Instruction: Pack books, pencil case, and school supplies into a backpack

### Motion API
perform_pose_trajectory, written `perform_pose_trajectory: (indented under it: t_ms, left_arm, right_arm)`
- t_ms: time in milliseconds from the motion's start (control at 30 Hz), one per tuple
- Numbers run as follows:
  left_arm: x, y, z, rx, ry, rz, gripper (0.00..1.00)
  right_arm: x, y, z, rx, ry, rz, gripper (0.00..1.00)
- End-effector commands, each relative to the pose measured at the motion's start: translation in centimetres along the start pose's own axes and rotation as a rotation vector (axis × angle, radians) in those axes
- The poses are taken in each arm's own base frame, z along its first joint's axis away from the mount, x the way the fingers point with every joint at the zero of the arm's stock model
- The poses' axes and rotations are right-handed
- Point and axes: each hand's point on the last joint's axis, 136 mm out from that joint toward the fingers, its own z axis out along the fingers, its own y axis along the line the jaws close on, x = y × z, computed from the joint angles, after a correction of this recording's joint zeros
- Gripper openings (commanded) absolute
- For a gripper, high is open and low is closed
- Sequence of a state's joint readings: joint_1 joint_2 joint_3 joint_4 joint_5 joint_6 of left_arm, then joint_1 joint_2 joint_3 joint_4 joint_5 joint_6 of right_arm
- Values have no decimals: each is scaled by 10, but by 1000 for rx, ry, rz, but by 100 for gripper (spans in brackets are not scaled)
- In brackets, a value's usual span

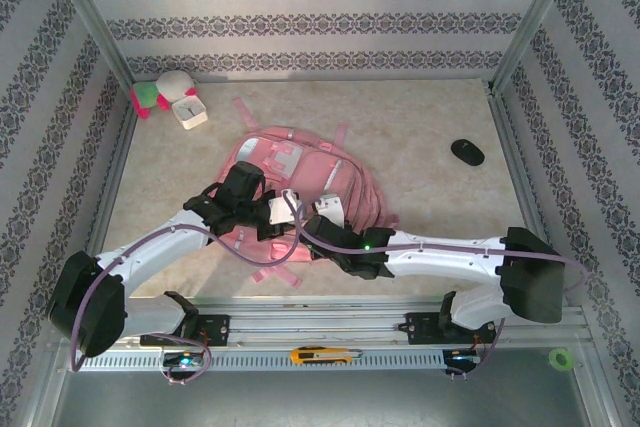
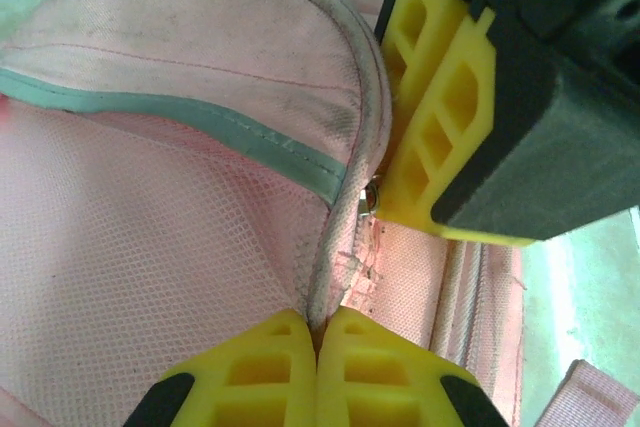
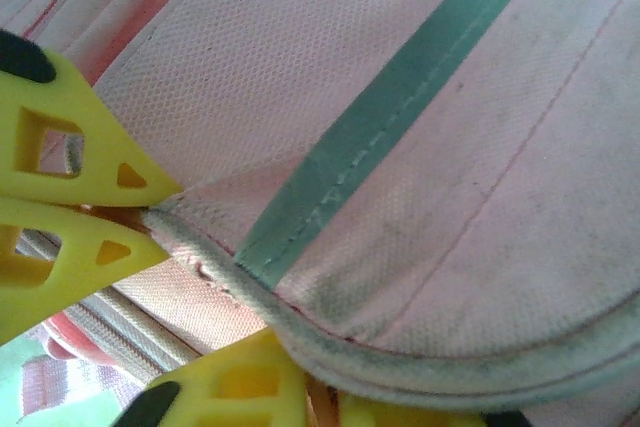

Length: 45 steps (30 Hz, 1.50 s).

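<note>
Yellow fingertips (image 2: 280, 372) of my left gripper (image 2: 318, 325) sit closest to the left wrist lens, pressed together on the grey piped edge (image 2: 340, 212) of the pink backpack (image 1: 300, 152). Just above that pinch I can make out a small metal bit at the seam, possibly a zip pull, though it is too blurred for me to be sure. Pink mesh (image 2: 150, 277) covers the panel to the left of the piping, and a teal stripe (image 2: 200, 122) runs across the fabric above it.

On the right wrist view, my right gripper (image 3: 170, 212) has its two fingers slightly apart at the bottom, the tips hidden behind the same piped edge.

From above, both arms reach in and meet over the near half of the backpack, which lies flat in the middle of the table (image 1: 420, 117), straps trailing. A black oval object (image 1: 467, 152) sits well apart to the right, a white square clock (image 1: 190, 113) at the far left corner, and a yellow utility knife (image 1: 325, 355) on the near rail.
</note>
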<state>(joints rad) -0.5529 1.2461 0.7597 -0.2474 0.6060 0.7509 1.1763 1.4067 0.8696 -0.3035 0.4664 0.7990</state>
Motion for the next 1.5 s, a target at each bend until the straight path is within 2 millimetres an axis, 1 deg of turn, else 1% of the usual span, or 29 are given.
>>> perform_pose_trajectory:
  t_ms: [0, 67, 167, 233, 300, 400, 500, 633, 667, 700, 733, 767, 833, 867, 900, 933, 967, 1000, 1067, 1100, 1167, 1233, 1267, 1367, 1433, 1467]
  left_arm:
    - [-5, -13, -11, 52, -23, -25, 0]
    - [0, -11, -12, 41, -4, -16, 0]
    - [4, -7, -14, 20, 15, -16, 0]
    - [7, -4, -15, 10, 23, -21, 0]
    - [9, -1, -17, -3, 31, -23, 0]
    - [12, 0, -17, -7, 39, -25, 0]
    - [15, -1, -17, -2, 49, -22, 0]
    - [13, -3, -17, 15, 42, -28, 0]
    - [13, -5, -17, 19, 40, -25, 1]
    - [10, -6, -19, 21, 30, -26, 8]
    - [5, -6, -21, 13, 12, -46, 18]
    - [0, -1, -25, -15, -8, -90, 25]
    - [-11, 16, -36, -123, -48, -268, 42]
    - [-11, 22, -41, -169, -50, -340, 47]
    - [-9, 27, -48, -223, -49, -432, 53]
    - [-1, 38, -56, -315, -35, -545, 62]
    - [7, 47, -65, -403, -32, -669, 65]
    - [13, 52, -75, -467, -28, -761, 65]
    - [17, 53, -88, -521, -32, -855, 65]
    - [24, 57, -98, -585, -29, -921, 65]
    - [41, 59, -116, -704, -17, -1058, 65]
    - [63, 52, -127, -775, 2, -1232, 63]
    - [73, 46, -126, -774, 15, -1313, 62]
    - [101, 25, -117, -748, 60, -1494, 62]
    - [116, 14, -111, -750, 75, -1573, 60]
    - [121, 11, -108, -747, 62, -1600, 60]
  right_arm:
    - [-10, -49, -12, 196, -44, -66, 4]
    - [-6, -60, -12, 176, 5, -54, 0]
    - [1, -72, -11, 104, 89, -22, 0]
    - [0, -74, -14, 60, 97, -58, 0]
    - [-2, -82, -19, 43, 101, -81, 0]
    - [-2, -93, -22, -17, 145, -69, 0]
    - [-3, -95, -22, -89, 167, -66, 0]
    - [-4, -86, -20, -164, 176, -94, 0]
    - [-4, -82, -19, -186, 178, -105, 0]
    - [-4, -79, -19, -206, 180, -108, 0]
    - [-4, -75, -18, -223, 181, -106, 0]
    - [-4, -72, -17, -238, 181, -105, 0]
    - [-2, -69, -15, -257, 181, -92, 0]
    - [-2, -69, -14, -256, 181, -85, 0]
    - [-2, -70, -13, -251, 178, -73, 0]
    - [-1, -71, -12, -246, 175, -64, 0]
    - [1, -71, -11, -242, 175, -55, 0]
    - [0, -73, -10, -237, 169, -44, 0]
    - [0, -73, -11, -234, 164, -32, 0]
    - [1, -73, -11, -233, 163, -28, 0]
    - [0, -74, -13, -227, 153, -29, 0]
    - [1, -72, -15, -233, 138, -29, 0]
    - [2, -72, -16, -234, 133, -26, 0]
    - [8, -71, -17, -236, 129, -17, 0]
    - [11, -70, -17, -240, 128, -14, 0]
    - [13, -68, -17, -247, 128, -17, 0]
